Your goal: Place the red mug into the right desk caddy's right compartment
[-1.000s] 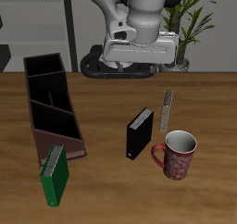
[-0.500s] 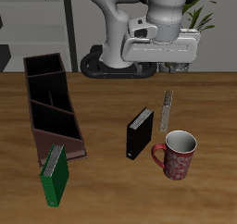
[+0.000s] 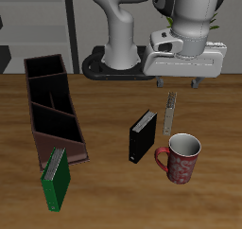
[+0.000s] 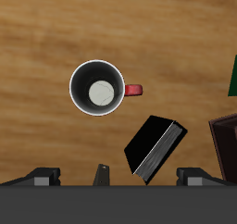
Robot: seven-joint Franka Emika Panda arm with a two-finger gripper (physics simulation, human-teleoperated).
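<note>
We are hovering the two-finger gripper high above the wooden table, over the far side near the mug, carrying nothing; the jaws are open, since the fingers are showing wide apart in the wrist view. Nothing of the task is done yet as far as we are judging: the dark red speckled ceramic mug with a loop handle is standing upright and untouched on the table near the front edge, well apart from the long narrow maroon-brown desk caddy across the table. Its squarish right compartment at the far end is showing a black, empty inside. Still left: descending, grasping the mug, carrying it over, lowering it in. Counting quickly: one mug, one caddy, one small black book standing just beside the mug's handle side, one green book standing at the caddy's near end, one thin grey ruler-like strip lying behind the mug, one gripper.
</note>
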